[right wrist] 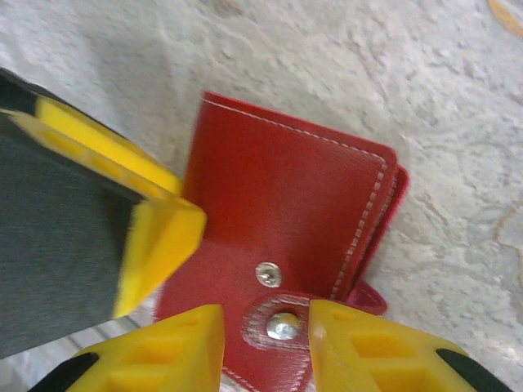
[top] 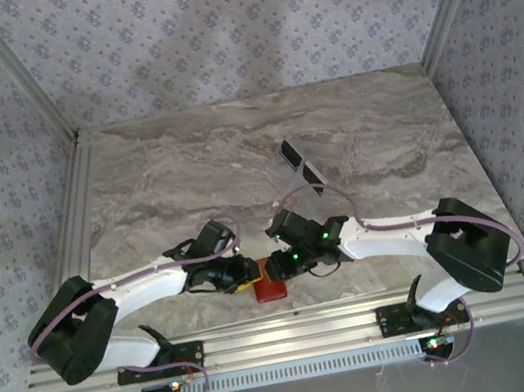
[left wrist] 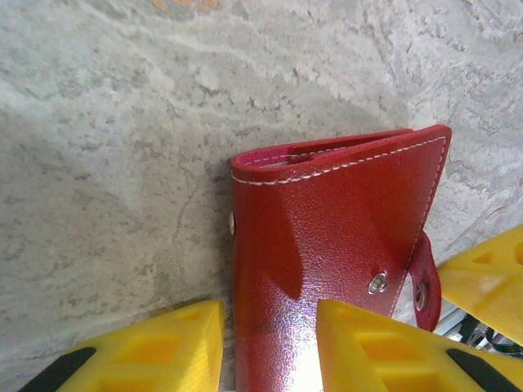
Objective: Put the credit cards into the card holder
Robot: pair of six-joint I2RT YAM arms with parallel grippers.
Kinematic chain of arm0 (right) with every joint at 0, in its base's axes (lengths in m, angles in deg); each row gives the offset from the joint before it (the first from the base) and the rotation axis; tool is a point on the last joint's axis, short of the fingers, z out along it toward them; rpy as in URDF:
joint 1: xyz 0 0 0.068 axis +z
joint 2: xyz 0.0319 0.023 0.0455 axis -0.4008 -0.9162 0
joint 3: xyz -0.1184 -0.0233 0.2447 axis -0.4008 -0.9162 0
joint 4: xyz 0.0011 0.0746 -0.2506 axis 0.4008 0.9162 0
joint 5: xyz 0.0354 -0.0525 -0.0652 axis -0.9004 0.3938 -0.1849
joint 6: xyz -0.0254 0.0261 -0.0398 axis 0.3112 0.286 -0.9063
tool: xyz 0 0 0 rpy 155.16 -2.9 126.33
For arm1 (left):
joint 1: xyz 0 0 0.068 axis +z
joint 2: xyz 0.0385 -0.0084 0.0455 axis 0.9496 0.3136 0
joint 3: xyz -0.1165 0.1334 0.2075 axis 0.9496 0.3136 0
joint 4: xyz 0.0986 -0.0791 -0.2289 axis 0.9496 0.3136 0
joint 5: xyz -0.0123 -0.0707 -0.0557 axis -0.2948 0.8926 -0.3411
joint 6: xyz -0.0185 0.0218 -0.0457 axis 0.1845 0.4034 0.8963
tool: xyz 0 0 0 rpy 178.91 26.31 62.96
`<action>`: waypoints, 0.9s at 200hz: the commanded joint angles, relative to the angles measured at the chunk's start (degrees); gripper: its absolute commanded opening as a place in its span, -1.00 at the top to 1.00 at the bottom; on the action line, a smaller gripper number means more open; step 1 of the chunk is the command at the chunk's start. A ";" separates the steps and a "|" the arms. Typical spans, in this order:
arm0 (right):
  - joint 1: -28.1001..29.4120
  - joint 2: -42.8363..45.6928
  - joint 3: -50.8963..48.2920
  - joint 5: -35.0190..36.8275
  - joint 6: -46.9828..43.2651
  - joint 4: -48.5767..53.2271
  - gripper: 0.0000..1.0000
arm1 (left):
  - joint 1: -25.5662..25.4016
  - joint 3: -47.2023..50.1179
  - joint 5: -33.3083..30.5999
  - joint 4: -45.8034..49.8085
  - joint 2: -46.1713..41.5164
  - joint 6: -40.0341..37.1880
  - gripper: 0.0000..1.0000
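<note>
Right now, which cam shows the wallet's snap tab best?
Right wrist: snap tab face-on, stud visible, between the right tool's fingers. Left wrist catches it obliquely at the card holder's right edge. Top external: the holder is a small red patch.

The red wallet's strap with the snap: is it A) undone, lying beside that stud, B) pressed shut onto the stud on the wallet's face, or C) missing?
A: the strap lies beside the bare stud on the red wallet, not over it.
</note>
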 commanded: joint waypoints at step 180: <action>2.49 -0.92 4.19 4.33 -2.67 3.31 1.00 | 0.02 1.46 1.04 -1.02 0.03 -0.22 0.35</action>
